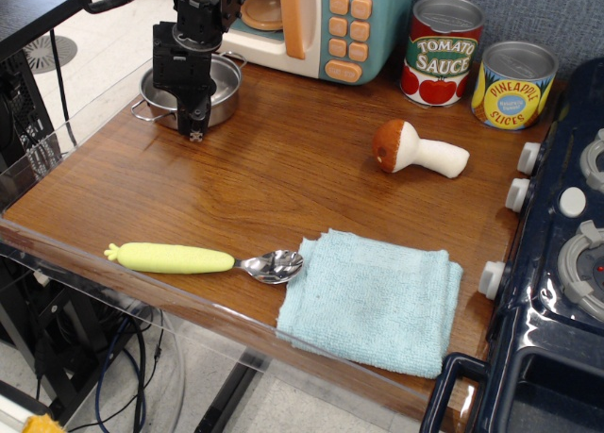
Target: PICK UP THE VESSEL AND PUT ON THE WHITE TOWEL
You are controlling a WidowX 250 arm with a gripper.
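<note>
Bright, even indoor light, sharp across the frame.
Soft glare streaks the wooden tabletop [283,169] at centre; highlights glint on the spoon [272,265] bowl lower left and the can lids upper right. Shadows are short and faint.
</note>
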